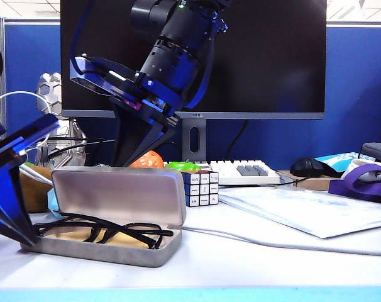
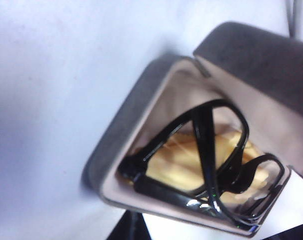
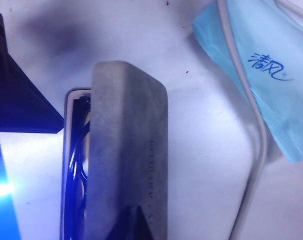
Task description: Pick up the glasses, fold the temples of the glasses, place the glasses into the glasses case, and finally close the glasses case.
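The glasses case (image 1: 109, 255) lies open at the front left of the table, its lid (image 1: 118, 195) standing up. The black glasses (image 1: 102, 229) rest inside on the yellow cloth (image 2: 176, 160), and the temples (image 2: 204, 150) lie folded across the frame (image 2: 241, 145). My left gripper (image 1: 24, 236) is shut, its black tip (image 2: 130, 227) at the case's left end. My right gripper (image 1: 124, 160) reaches down behind the lid, shut, and its tip (image 3: 134, 225) is against the lid's grey outside (image 3: 126, 150). In the right wrist view only an edge of the glasses (image 3: 76, 165) shows.
A puzzle cube (image 1: 200, 187) stands right of the case, with a keyboard (image 1: 241, 170), a mouse (image 1: 310, 167) and a monitor (image 1: 259, 56) behind. A clear plastic sleeve (image 1: 303, 211) lies at the right. A light blue packet (image 3: 271, 65) and a white cable (image 3: 256, 140) lie behind the lid.
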You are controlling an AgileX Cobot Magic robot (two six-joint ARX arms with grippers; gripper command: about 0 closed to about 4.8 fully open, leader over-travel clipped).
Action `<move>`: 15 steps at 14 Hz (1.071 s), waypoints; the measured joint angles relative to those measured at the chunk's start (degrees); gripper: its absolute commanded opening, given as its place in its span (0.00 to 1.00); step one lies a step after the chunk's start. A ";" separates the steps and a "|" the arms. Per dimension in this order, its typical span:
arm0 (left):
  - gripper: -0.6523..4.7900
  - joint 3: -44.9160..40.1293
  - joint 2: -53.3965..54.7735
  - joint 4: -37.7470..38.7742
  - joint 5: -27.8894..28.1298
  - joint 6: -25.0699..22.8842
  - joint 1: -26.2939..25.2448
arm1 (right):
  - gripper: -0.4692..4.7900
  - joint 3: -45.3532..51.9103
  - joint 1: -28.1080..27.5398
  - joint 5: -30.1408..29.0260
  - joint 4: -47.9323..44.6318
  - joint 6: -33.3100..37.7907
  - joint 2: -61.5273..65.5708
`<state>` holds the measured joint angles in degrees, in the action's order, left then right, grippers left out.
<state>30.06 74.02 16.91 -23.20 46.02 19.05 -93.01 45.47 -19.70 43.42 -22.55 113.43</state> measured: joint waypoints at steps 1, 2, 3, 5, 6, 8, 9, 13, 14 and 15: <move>0.11 0.00 0.00 -0.02 0.00 0.04 0.00 | 0.09 0.00 0.07 -0.07 0.00 0.00 0.00; 0.11 0.00 0.00 -0.02 0.02 0.13 0.00 | 0.09 0.00 0.07 -0.66 0.07 0.00 0.00; 0.11 0.00 0.00 -0.04 0.02 0.37 0.00 | 0.09 0.00 0.07 -1.01 0.24 -0.02 0.07; 0.11 -0.07 0.00 -0.46 0.04 0.87 0.00 | 0.09 -0.11 0.07 -1.53 0.92 -0.98 0.35; 0.11 -0.11 0.00 -0.83 0.04 1.25 0.00 | 0.09 -0.15 0.07 -1.55 1.22 -1.38 0.35; 0.11 -0.11 0.00 -0.90 0.07 1.42 0.00 | 0.09 -0.17 0.13 -1.60 1.38 -1.55 0.35; 0.11 -0.11 0.00 -0.96 0.07 1.42 0.00 | 0.09 -0.17 0.17 -1.62 1.46 -1.75 0.35; 0.11 -0.11 0.00 -2.12 0.04 1.42 0.00 | 0.09 -0.17 0.63 -2.89 3.17 -2.80 0.35; 0.11 -0.11 0.00 -2.32 0.02 1.42 0.00 | 0.09 -0.17 0.63 -2.99 3.34 -2.80 0.35; 0.11 -0.11 0.00 -2.67 -0.13 1.42 0.00 | 0.09 -0.17 0.63 -3.08 3.61 -2.84 0.35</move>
<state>29.95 74.02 14.24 -23.33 47.44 19.05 -93.19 46.11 -22.79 47.03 -25.39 113.78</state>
